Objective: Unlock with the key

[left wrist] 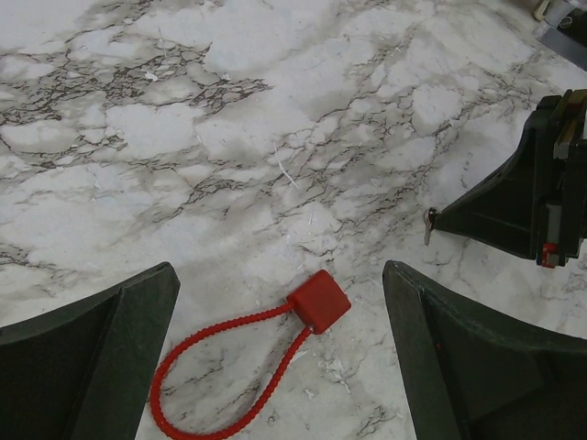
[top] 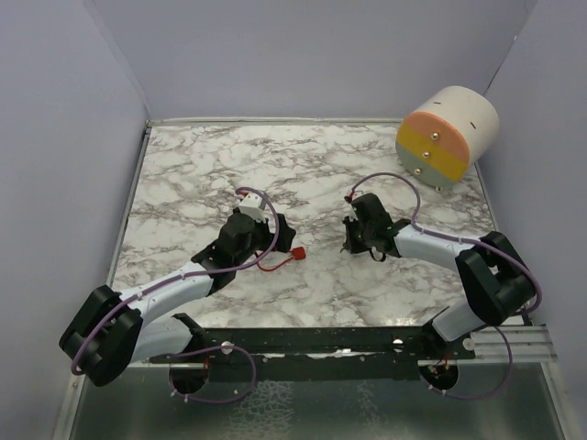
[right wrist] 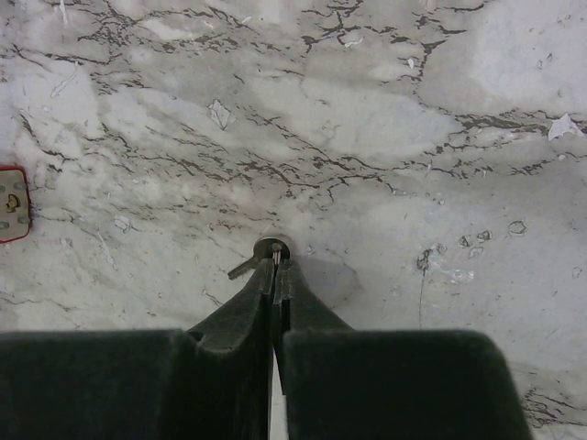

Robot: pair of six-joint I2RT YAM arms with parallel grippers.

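While the marbled tabletop spreads across most of the overhead view between lilac walls, a round drum with an orange and yellow face sits at its upper right corner. Two arms reach in from the bottom edge, the left arm from the lower left and the right arm from the lower right.

The left fingers stand wide apart, released and holding nothing; in the left wrist view they fill the two lower corners. Between them, low in that frame, the red lock lies flat on the tabletop. It is a small square block with a red cable loop curling toward the lower left.

The right fingers are clenched tight, and their tips pinch the small metal key at the centre of the right wrist view, its blade pointing lower left. Whether the key touches the tabletop I cannot tell. The lock shows at that view's left edge, well apart from the key.
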